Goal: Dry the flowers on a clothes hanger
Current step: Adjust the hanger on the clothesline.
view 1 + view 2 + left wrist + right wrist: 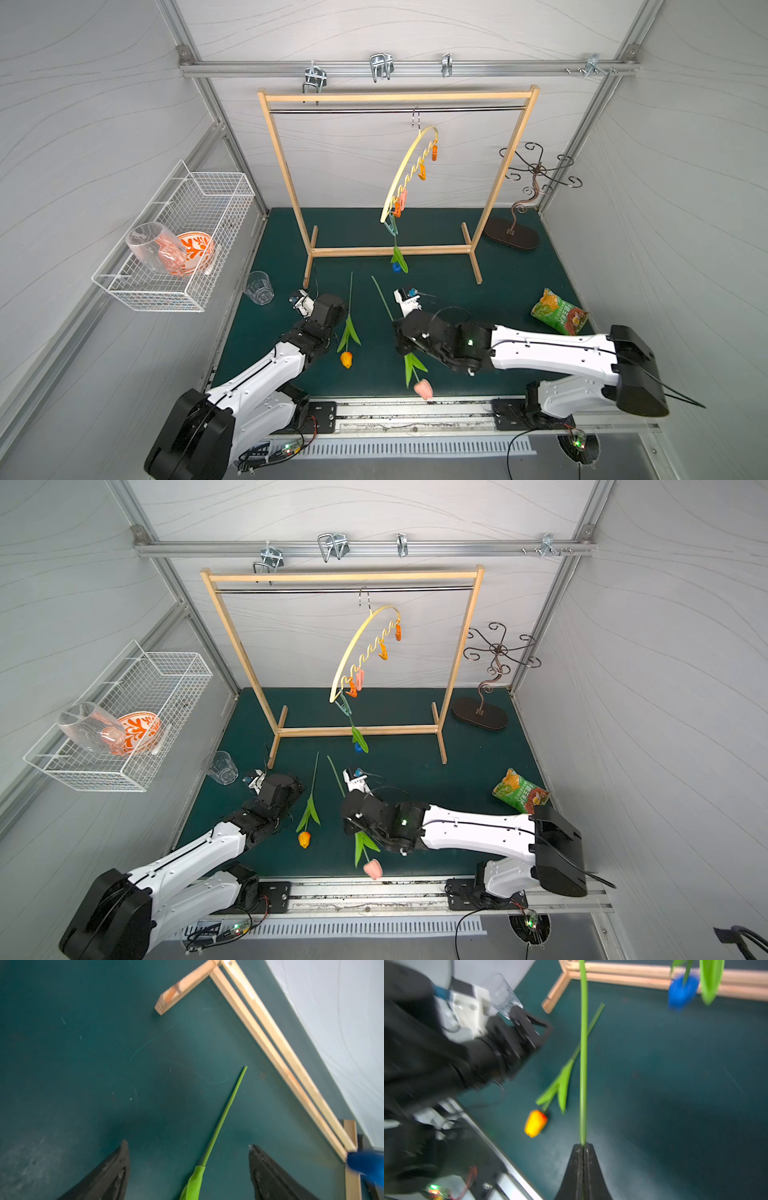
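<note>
In both top views the pale yellow clothes hanger (409,174), a thin plastic arch with a wavy lower bar, is hanging tilted by its metal hook from the wooden rack (395,97); the blue tulip (397,266) is dangling head down from the teal clothespin (390,227) at the hanger's low end; the orange tulip (346,359) is lying on the dark teal bench (498,282), head toward the front edge, long stem running back toward the rack; the pink tulip (423,388) is pointing likewise, its head over the front edge.

In the left wrist view the left gripper (188,1144) is standing spread wide, its black fingers straddling the orange tulip's smooth green stem without touching it.

In the right wrist view the right gripper (583,1145) is pinching the pink tulip's stem, tapered fingers pressed together; the stem is running straight out from them toward the rack.
</note>
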Controlling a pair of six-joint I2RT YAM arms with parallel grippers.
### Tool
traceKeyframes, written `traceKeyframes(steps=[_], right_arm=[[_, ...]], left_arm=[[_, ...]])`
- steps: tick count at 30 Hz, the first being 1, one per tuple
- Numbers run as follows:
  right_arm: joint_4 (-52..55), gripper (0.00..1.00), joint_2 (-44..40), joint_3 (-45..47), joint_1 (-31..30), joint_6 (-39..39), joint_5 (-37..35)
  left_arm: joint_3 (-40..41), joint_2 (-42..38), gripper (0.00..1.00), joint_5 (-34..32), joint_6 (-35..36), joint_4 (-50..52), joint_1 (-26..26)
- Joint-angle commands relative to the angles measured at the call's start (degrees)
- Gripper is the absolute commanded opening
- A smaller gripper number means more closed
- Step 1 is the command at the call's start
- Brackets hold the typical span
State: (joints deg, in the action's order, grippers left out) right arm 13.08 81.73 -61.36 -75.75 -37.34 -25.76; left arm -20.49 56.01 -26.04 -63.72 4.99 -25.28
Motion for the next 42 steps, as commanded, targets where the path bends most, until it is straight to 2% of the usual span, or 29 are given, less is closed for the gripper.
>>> traceKeyframes(steps=[1, 3, 5, 8, 16, 24, 28, 31, 34, 42], right_arm=[[0.23, 0.0, 6.47, -12.55, 4.64, 2.04, -0.15], [2.63, 0.0, 10.17, -18.31, 8.03, -1.79, -1.29], [6.03, 0.0, 13.23, -23.08, 10.85, -6.31, -5.41], [6.51, 0.0, 13.23, -23.38, 12.12, -9.31, -8.59], [-2.13, 0.0, 3.29, -10.6, 11.5, -6.61, -12.05], [0.09, 0.0, -5.38, -6.99, 12.15, 2.38, -12.81], [2.01, 0.0, -10.49, -5.01, 12.38, 5.68, -12.26], [3.18, 0.0, -13.6, -3.55, 12.59, 8.02, -12.29], [3.93, 0.0, -16.47, -2.16, 13.3, 10.86, -12.11], [4.73, 0.0, -23.71, 0.19, 19.91, 15.09, -7.52]], left_arm=[[0.57, -3.29, 0.9, -3.77, -1.26, -0.59, 0.14], [1.22, -4.93, 0.9, -4.33, -1.23, -0.55, 0.14], [1.63, -5.91, 0.9, -4.64, -0.93, -0.92, 0.14], [1.92, -6.11, 0.9, -4.78, -0.61, -1.32, 0.14], [2.01, -5.1, 0.89, -1.62, 2.82, -5.67, 0.14], [3.4, -3.42, 0.87, 11.74, 16.4, -23.36, 0.05], [-4.16, 0.04, 0.87, 23.11, 24.83, -22.98, -0.53], [-9.7, 2.43, 0.87, 29.69, 26.96, -23.13, -1.33], [-13.61, 4.97, 0.87, 36.02, 28.56, -28.3, -2.28], [-27.97, 15.78, 0.87, 42.43, 30.14, -31.56, -4.85]])
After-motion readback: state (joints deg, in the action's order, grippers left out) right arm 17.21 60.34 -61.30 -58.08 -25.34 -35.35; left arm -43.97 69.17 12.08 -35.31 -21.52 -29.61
